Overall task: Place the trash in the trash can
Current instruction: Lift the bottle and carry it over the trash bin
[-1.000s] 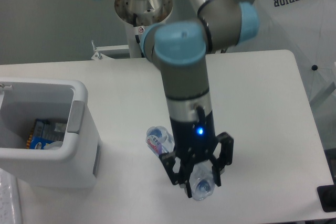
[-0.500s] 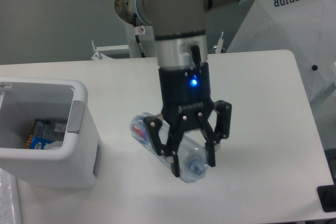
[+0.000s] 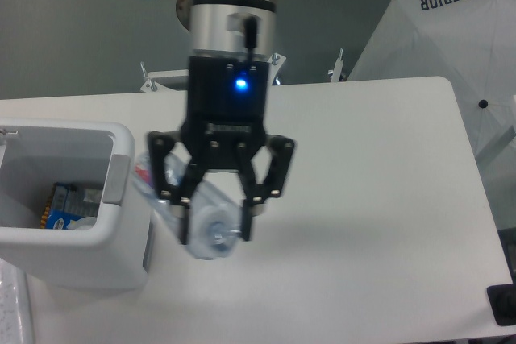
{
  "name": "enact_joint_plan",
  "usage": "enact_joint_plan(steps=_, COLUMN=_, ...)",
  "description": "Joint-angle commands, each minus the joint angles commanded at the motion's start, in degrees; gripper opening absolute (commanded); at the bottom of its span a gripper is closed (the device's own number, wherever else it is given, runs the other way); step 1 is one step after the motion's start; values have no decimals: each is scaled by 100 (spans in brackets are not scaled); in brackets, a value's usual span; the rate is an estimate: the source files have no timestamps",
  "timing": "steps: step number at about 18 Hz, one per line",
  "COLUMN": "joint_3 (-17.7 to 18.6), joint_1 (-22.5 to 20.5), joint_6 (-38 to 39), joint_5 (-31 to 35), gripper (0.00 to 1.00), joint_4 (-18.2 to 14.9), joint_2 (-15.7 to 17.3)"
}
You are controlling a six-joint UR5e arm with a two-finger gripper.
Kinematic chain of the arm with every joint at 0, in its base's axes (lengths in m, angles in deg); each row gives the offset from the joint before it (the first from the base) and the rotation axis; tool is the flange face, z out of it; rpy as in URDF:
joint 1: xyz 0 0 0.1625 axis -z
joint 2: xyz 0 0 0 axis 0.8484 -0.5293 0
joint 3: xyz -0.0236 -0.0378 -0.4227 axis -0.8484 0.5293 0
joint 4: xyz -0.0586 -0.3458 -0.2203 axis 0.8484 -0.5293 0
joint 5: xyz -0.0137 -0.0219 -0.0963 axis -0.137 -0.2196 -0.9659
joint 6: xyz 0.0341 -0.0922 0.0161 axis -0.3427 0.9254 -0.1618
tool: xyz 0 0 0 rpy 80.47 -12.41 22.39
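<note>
One clear crushed plastic bottle (image 3: 173, 199), clamped in the black hand (image 3: 211, 231), has been lifted off the bench toward the boxy white bin (image 3: 121, 223).

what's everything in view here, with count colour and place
plastic bottle: 1, clear with red on the label, held above the table beside the bin
trash can: 1, white with grey side panel, left on the table
printed packet: 1, blue and yellow, inside the trash can
table: 1, white, spans the view
umbrella: 1, white with black lettering, upper right behind the table
arm: 1, silver and light blue, top centre
claw: 1, black, shut on the bottle
</note>
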Motion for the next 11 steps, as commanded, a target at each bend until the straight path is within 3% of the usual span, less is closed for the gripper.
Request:
enact_joint_plan(steps=6, joint_3=351, joint_1=546, joint_6=9, joint_5=9, gripper=63, joint_4=0, joint_2=35)
enact_joint_plan(steps=11, joint_3=475, joint_1=748, joint_6=-96, joint_5=18, gripper=63, joint_4=9, joint_2=0)
